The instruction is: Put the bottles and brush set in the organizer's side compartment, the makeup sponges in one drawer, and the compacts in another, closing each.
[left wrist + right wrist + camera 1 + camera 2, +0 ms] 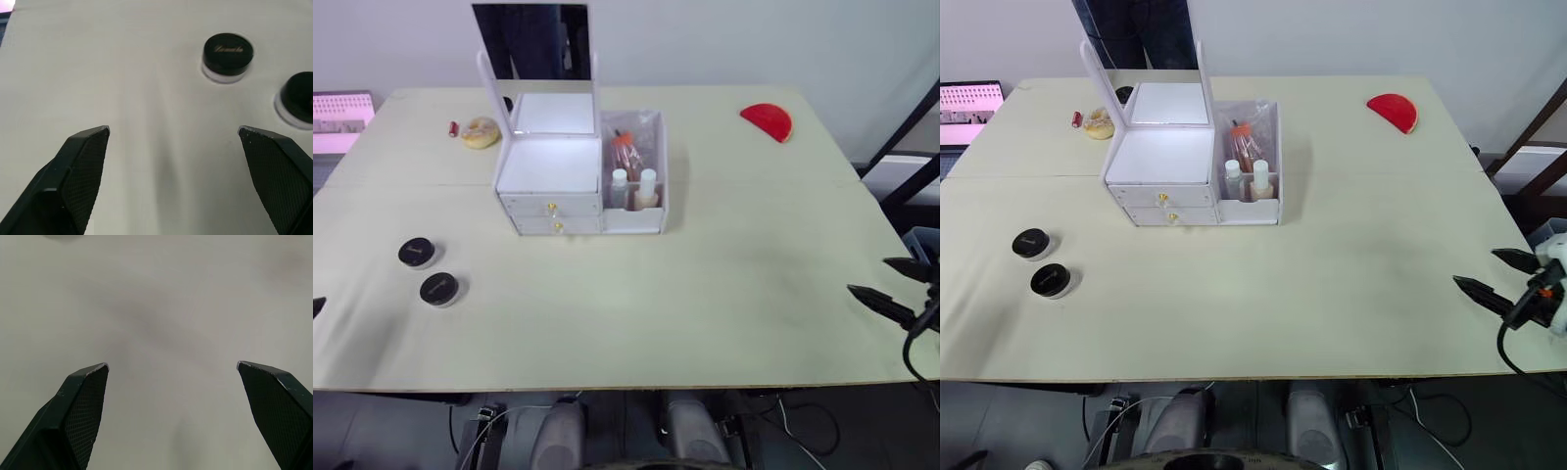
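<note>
Black-lidded compacts (416, 253) (439, 289) sit near the table's (724, 294) left edge, well apart from the organizer, with the left tool (173, 134) hovering just beside them, its fingers spread wide and holding nothing. They look small, rigid and light, with smooth round sides that could slip, so I would pinch each across its lid and base rim. Further back, a yellowish toy donut (481, 131) lies left of the white organizer (578, 176); it should squash easily. Both drawers look shut. Bottles (633, 186) and the brush set (625, 149) already stand in the side compartment. A red toy watermelon slice rests at the far right. The right tool (1503, 279) hangs open and empty over the table's right edge.
</note>
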You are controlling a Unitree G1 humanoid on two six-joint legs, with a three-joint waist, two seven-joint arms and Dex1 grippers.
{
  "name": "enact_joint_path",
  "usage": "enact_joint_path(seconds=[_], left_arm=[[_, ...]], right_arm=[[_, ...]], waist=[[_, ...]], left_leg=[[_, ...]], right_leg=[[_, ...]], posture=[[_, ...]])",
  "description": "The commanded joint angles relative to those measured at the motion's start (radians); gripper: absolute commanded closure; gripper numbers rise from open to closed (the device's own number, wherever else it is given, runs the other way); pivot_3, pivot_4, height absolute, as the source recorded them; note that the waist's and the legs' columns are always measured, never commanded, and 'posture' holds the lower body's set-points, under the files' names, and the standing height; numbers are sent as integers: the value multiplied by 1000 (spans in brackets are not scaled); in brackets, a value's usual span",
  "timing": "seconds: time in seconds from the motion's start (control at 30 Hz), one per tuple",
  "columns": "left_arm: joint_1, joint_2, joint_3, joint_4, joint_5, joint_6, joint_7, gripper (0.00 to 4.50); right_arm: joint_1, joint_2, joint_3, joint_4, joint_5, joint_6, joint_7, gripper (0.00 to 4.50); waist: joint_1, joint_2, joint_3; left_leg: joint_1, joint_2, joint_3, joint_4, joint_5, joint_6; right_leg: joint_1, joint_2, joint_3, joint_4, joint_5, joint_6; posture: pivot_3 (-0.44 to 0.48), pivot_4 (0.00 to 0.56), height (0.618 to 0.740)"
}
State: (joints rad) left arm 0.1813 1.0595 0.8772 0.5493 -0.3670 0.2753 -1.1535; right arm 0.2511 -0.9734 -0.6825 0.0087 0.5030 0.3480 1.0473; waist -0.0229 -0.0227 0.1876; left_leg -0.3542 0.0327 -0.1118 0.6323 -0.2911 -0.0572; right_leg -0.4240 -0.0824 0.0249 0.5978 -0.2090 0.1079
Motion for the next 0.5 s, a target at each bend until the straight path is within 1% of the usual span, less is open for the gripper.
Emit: enact_joint_path(seconds=[0.03, 0.17, 0.3, 0.4, 0.47, 0.5], left_arm=[[-6, 46, 19, 21, -6, -47, -2, 43], [-17, 44, -4, 16, -15, -57, -4, 43], [-20, 14, -36, -76, -36, -34, 0, 43], [-4, -32, -64, -232, -64, 21, 19, 43], [11, -94, -109, -414, -101, 83, 60, 43], [20, -123, -134, -504, -116, 113, 86, 43]], right_arm=[[-15, 3, -24, 12, 0, -36, 21, 0], [-31, 14, 2, -8, 4, -28, 9, 0], [-54, 24, 31, -58, 20, -2, -3, 0], [-93, 36, 62, -138, 55, 48, -33, 0], [-142, 46, 111, -229, 88, 100, -70, 0], [-167, 50, 137, -273, 106, 128, -86, 0]], waist=[[0, 0, 0], [1, 0, 0], [2, 1, 0], [3, 1, 0], [3, 1, 0], [3, 1, 0]], left_leg=[[0, 0, 0, 0, 0, 0], [0, 0, 0, 0, 0, 0], [0, 0, 0, 0, 0, 0], [0, 0, 0, 0, 0, 0], [0, 0, 0, 0, 0, 0], [0, 0, 0, 0, 0, -1]], right_leg=[[0, 0, 0, 0, 0, 0], [0, 0, 0, 0, 0, 0], [0, 0, 0, 1, 0, 0], [0, 0, 0, 1, 0, 0], [0, 0, 0, 1, 0, 0], [0, 0, 0, 1, 3, -3]], posture=[[0, 150, 739], [0, 150, 739], [0, 150, 739], [0, 150, 739], [0, 150, 739], [0, 150, 739]])
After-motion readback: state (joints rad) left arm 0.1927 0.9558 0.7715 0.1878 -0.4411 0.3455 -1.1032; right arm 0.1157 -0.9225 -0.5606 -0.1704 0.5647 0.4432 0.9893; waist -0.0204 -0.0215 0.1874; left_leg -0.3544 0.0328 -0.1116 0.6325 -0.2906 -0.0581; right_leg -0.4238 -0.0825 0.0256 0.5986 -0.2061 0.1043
